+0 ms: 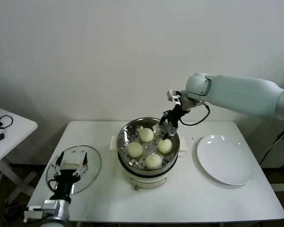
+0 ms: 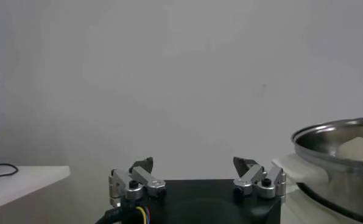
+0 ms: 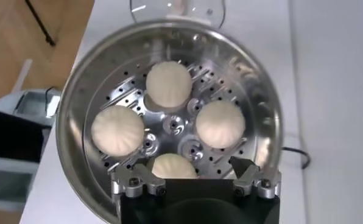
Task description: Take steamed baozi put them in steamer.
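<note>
White table point(image 1: 189, 198): steamer point(image 1: 137, 177), plate point(image 1: 225, 161), lid point(image 1: 92, 165).

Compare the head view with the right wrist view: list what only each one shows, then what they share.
Only the head view: the white plate on the table, the left claw open above the glass lid, and the right arm reaching in.

Only the right wrist view: most of the steamer's perforated tray from close above, plus wooden floor.

Both: the steamer holding four baozi, and the right claw open above them.
</note>
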Robot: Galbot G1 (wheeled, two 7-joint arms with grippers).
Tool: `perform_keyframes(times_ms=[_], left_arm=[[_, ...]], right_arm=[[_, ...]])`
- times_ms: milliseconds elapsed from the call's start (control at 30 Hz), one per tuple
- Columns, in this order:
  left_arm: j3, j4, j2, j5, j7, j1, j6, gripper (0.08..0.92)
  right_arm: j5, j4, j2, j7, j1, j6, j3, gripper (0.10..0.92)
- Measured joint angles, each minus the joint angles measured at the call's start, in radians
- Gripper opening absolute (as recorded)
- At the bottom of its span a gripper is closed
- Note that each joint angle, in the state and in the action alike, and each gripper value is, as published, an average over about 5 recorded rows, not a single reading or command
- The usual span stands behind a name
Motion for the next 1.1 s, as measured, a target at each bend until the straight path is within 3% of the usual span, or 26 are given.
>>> perform_keyframes(times_ms=[567, 867, 1100], left_arm=[[0.028, -0.002, -0.026, 0.034, -0.004, -0.023, 0.001, 0.823], [0.045, -0.003, -0.046, 0.052, -0.005, -0.02, -0.004, 0.823], [0.052, -0.004, -0.056, 0.063, -0.005, -0.015, -0.008, 0.823]], right_arm=[[-0.093, 0.185, -0.338, 0.198, -0.247, 0.032, 0.421, 0.823], [-0.176, 0.286, -0.496, 0.349, -0.642, 0.101, 0.86, 0.823], [-0.25, 0.361, -0.483, 0.463, -1.071, 0.172, 1.303, 0.823]])
